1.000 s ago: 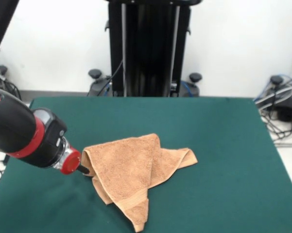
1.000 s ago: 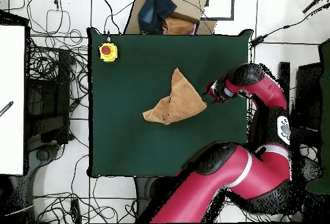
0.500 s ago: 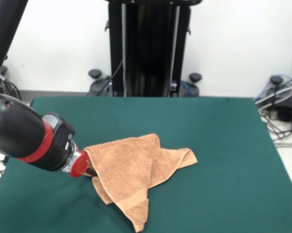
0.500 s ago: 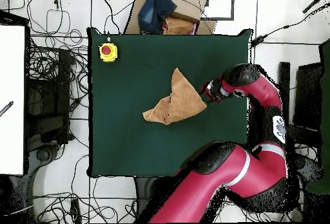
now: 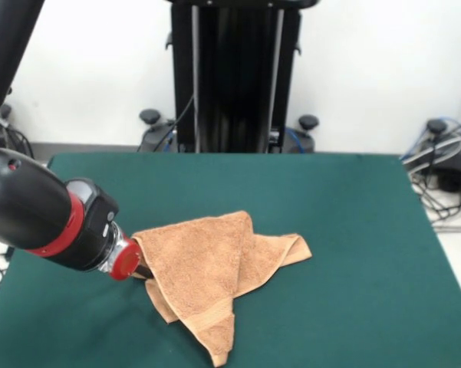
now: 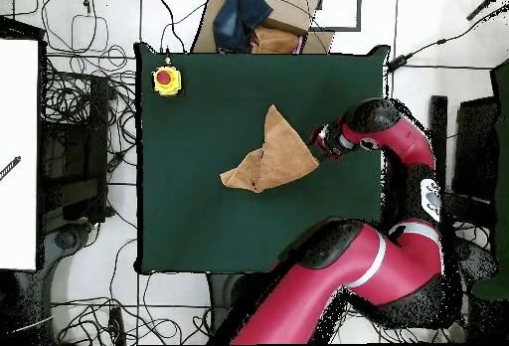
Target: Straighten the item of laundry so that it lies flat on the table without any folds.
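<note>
The item of laundry [image 5: 208, 274], an orange-tan terry towel, lies crumpled on the green table [image 5: 353, 230], folded over itself into a rough triangle with one point toward the front edge. In the overhead view the towel [image 6: 271, 153] sits near the table's [image 6: 199, 213] middle. My gripper [image 5: 141, 268] is low over the table and presses against the towel's left corner in the front view. From above the gripper [image 6: 318, 144] meets the towel's right edge. The towel hides its tip, so its state does not show.
A yellow box with a red button [image 6: 166, 80] stands at one table corner. A cardboard box with dark cloth [image 6: 260, 16] lies just past the table's edge. My red arm [image 6: 398, 163] reaches in along the table's side.
The arm shifted slightly with the gripper already at the towel's corner. It has held still for the last half second, and the towel has not shifted.
</note>
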Available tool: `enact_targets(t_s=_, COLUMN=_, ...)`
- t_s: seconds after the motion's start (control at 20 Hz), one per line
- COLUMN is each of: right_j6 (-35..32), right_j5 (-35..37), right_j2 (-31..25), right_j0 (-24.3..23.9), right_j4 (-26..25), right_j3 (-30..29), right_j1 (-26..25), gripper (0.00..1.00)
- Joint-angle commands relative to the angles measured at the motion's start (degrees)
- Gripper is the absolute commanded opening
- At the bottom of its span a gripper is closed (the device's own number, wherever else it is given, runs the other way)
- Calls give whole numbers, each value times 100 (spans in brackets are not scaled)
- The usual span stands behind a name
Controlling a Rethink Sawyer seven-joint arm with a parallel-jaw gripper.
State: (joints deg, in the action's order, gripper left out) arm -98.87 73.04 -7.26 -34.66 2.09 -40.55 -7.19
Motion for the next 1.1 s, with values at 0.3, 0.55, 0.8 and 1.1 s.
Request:
enact_targets(t_s=0.3, right_j6=1083, right_j5=0, right_j2=-323, right_j0=183, right_j4=-480, right_j3=-481, right_j1=-197, gripper=100)
enact_targets(t_s=0.55, right_j6=1148, right_j5=19, right_j2=-272, right_j0=207, right_j4=-573, right_j3=-459, right_j1=-212, gripper=100)
enact_targets(t_s=0.8, right_j6=1154, right_j5=49, right_j2=-276, right_j0=180, right_j4=-694, right_j3=-514, right_j1=-268, gripper=100)
enact_targets(t_s=1.1, right_j6=1087, right_j5=118, right_j2=-322, right_j0=167, right_j4=-822, right_j3=-518, right_j1=-242, gripper=100)
